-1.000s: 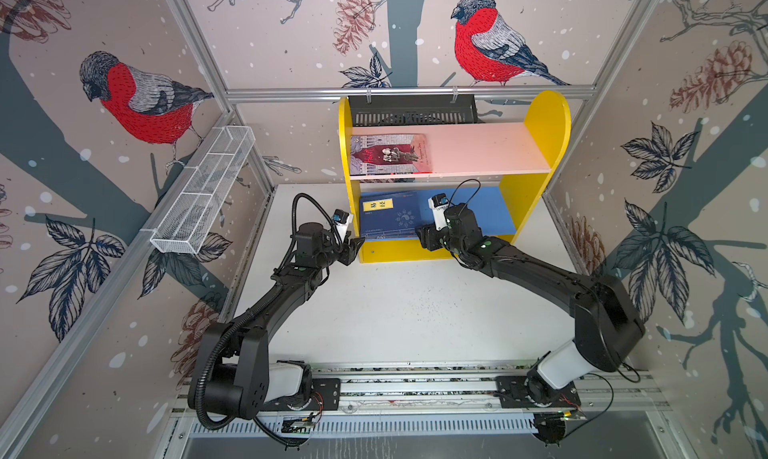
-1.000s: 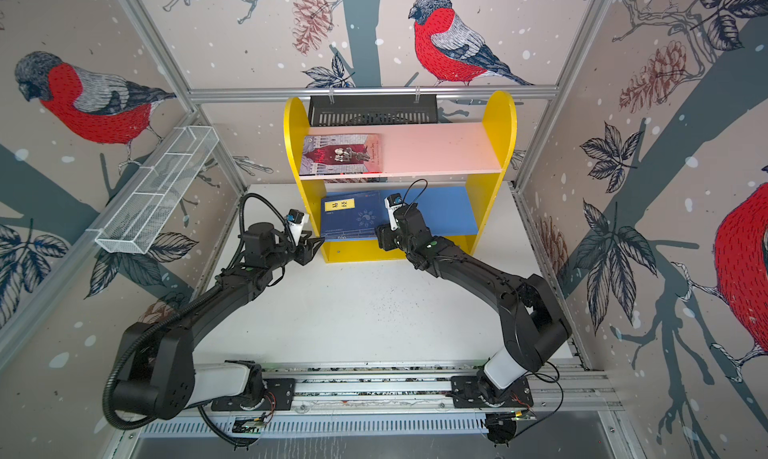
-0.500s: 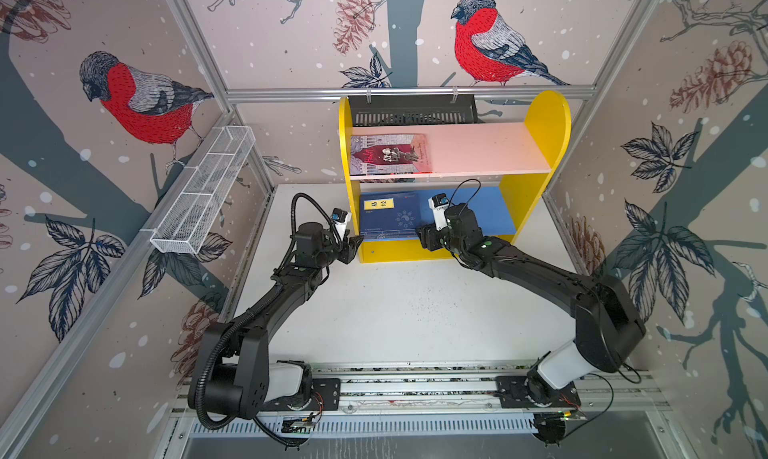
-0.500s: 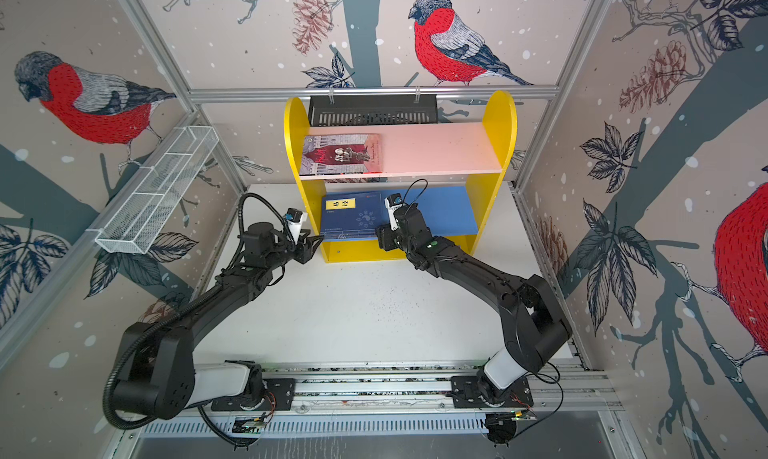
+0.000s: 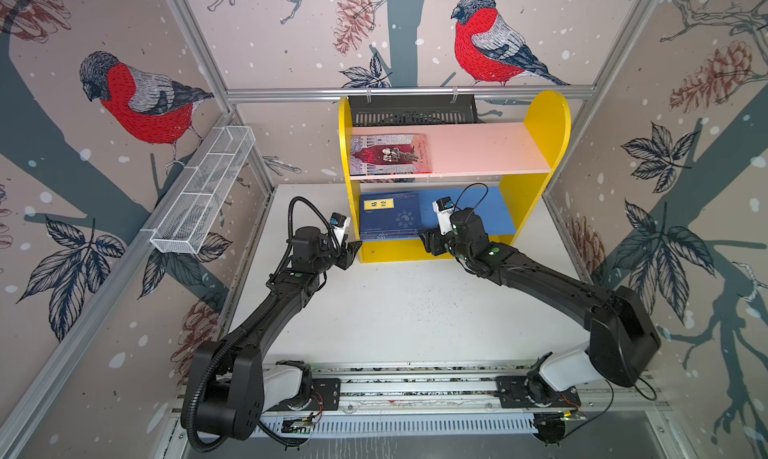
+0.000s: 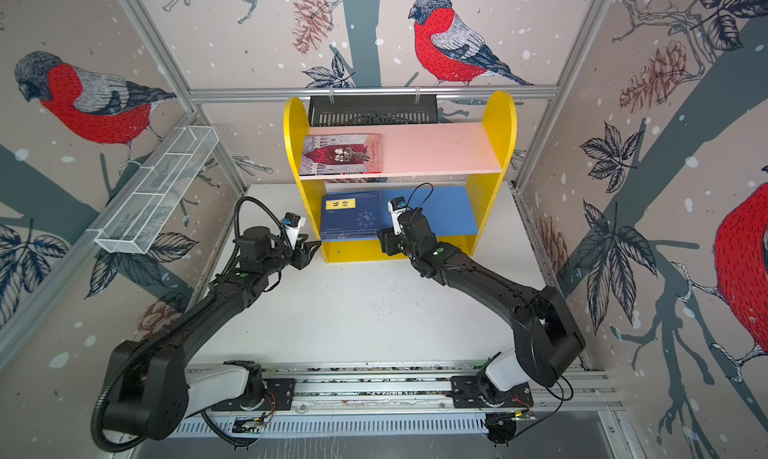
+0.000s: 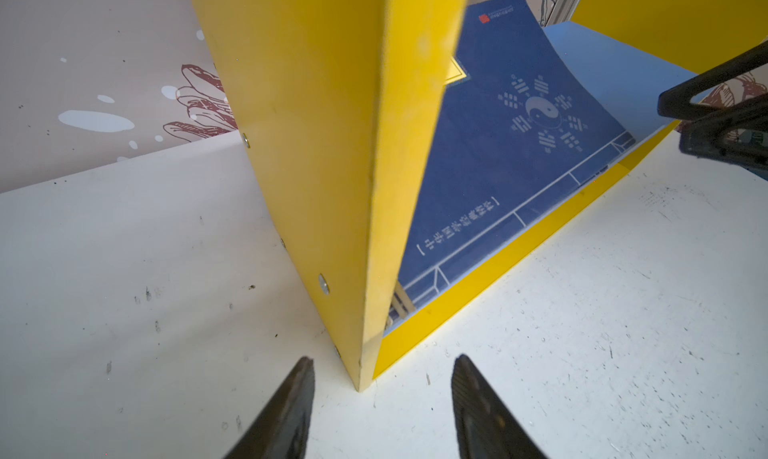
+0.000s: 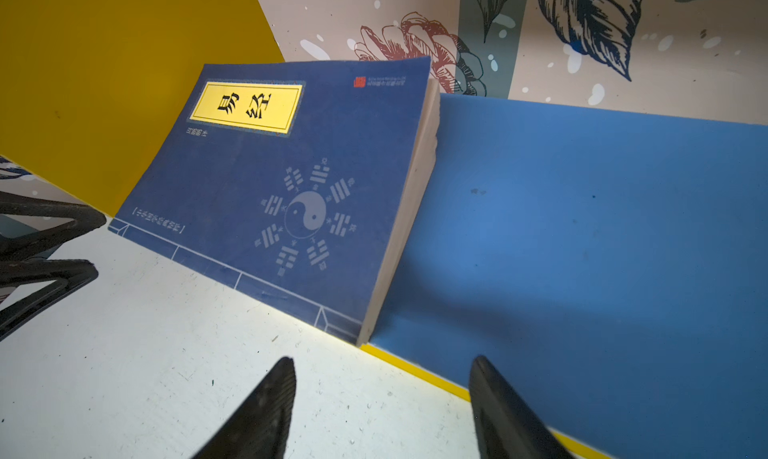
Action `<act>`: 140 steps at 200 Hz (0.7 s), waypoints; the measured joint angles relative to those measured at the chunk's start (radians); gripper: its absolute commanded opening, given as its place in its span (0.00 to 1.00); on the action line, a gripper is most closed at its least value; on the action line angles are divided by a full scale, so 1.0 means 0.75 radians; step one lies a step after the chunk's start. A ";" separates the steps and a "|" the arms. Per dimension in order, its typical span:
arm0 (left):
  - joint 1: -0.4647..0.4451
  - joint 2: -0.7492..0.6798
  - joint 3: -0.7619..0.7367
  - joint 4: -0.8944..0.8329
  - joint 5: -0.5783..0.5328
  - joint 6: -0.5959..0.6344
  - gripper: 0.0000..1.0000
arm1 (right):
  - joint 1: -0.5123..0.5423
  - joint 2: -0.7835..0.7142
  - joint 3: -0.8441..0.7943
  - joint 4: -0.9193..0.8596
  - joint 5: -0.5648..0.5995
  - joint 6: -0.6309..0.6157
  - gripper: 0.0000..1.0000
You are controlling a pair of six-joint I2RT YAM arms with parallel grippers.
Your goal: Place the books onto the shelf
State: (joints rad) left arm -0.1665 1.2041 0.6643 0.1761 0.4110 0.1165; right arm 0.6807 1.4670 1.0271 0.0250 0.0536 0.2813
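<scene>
Closest to me, both arms reach out over the white table (image 5: pixel 415 311) toward the shelf (image 5: pixel 540 120). The left gripper (image 5: pixel 352 249) sits low at the shelf's front left corner with its jaws spread and nothing between them. In its wrist view (image 7: pixel 382 365) the yellow side panel's front edge stands just ahead of the gap. The right gripper (image 5: pixel 428 241) hovers at the front lip of the blue lower board (image 5: pixel 490 212), also spread and empty (image 8: pixel 382 365).

A stack of navy books (image 5: pixel 390 216) lies flat on that board, pushed against the left side panel; I can't count them. The front edge reaches the board's lip.

On the pink upper board (image 5: pixel 486 149) above, the red and grey book (image 5: pixel 388 153) lies flat at the left end. Behind the shelf a black slotted tray (image 5: pixel 411 110) hangs on the rail, and a white wire basket (image 5: pixel 208 187) hangs on the left wall.

Compared with a second ago, both arms have visibly shifted: the books lie where they did but both grippers have eased back slightly.

The top navy cover faces up with its yellow title label at the back left, the label's long side running along the shelf. Its page edges face right toward the bare blue board (image 8: pixel 582 228). The red book's long side also runs left to right.
</scene>
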 measured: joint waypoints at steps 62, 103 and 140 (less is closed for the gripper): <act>0.073 -0.189 -0.084 -0.142 -0.181 0.003 0.84 | 0.021 -0.269 -0.277 0.057 0.038 -0.029 1.00; 0.193 -0.247 -0.198 -0.109 -0.238 -0.044 0.97 | 0.006 -0.467 -0.529 0.234 0.122 -0.102 1.00; 0.230 -0.246 -0.364 0.092 -0.277 -0.089 0.97 | -0.043 -0.627 -0.929 0.695 0.282 -0.280 1.00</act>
State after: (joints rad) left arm 0.0059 1.0195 0.3916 0.2447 0.2035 0.0502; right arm 0.6487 0.9970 0.3302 0.5465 0.2649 0.0711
